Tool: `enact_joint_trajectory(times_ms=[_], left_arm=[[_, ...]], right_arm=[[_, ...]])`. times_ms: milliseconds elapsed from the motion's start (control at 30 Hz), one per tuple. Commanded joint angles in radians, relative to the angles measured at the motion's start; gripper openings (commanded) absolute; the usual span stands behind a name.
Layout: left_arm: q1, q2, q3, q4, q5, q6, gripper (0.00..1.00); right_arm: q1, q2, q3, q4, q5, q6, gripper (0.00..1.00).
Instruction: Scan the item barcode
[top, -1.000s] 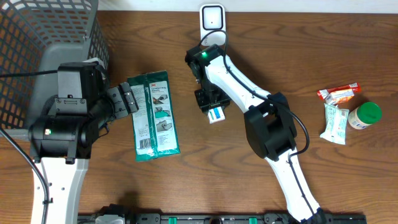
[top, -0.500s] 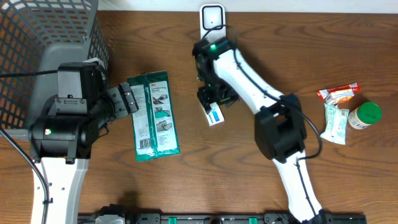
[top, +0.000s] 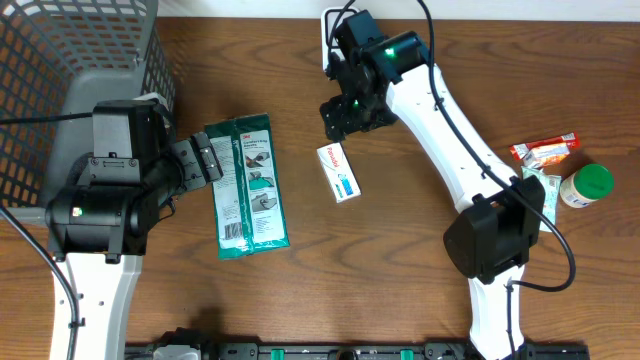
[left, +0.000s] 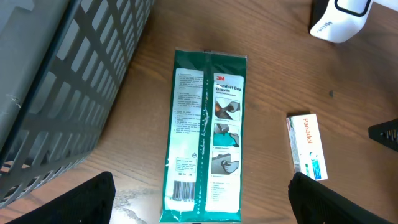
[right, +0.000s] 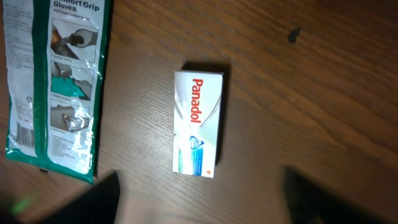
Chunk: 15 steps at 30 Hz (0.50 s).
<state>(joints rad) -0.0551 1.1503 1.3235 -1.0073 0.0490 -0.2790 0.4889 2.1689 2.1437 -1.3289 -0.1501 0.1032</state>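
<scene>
Your right gripper (top: 350, 112) hangs above the table with its fingers spread wide and nothing between them; in the right wrist view they show only as two dark shapes at the bottom corners. The Panadol box (top: 339, 172) lies flat on the wooden table (top: 420, 280), at 6 o'clock from that gripper in the overhead view and apart from it, its printed name facing up. The white scanner (left: 336, 22) stands at the table's far edge, at 12 o'clock from the gripper. At 9 o'clock from the box, well apart from it, lies a green pack of gloves (top: 247, 185), a barcode showing near its lower end in the left wrist view. Your left gripper (top: 208, 160) sits just beside the pack's left edge, also wide open and empty. A plastic basket (top: 60, 50) fills the 10 o'clock corner. Far off at 3 o'clock you have two snack bars (top: 543, 150) and a green-lidded bottle (top: 586, 186) close together.
</scene>
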Motion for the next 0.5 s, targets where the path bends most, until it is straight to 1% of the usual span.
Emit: enact_joint_trajectory(times_ms=[0, 133, 267, 367, 467], left_arm=[[0.001, 0.0, 0.009, -0.002, -0.009, 0.02, 0.9], [0.001, 0.0, 0.009, -0.002, -0.009, 0.02, 0.9], [0.002, 0.0, 0.009, -0.002, -0.009, 0.02, 0.9], [0.001, 0.0, 0.009, -0.002, -0.009, 0.02, 0.9], [0.001, 0.0, 0.009, -0.002, -0.009, 0.02, 0.9]], right_arm=[[-0.022, 0.014, 0.0, 0.002, -0.015, -0.008, 0.52], [-0.042, 0.025, -0.001, 0.003, -0.051, -0.01, 0.49], [-0.06, 0.037, -0.01, 0.006, -0.089, -0.042, 0.48], [-0.078, 0.037, -0.042, 0.022, -0.146, -0.076, 0.46], [-0.097, 0.037, -0.091, 0.064, -0.216, -0.112, 0.46]])
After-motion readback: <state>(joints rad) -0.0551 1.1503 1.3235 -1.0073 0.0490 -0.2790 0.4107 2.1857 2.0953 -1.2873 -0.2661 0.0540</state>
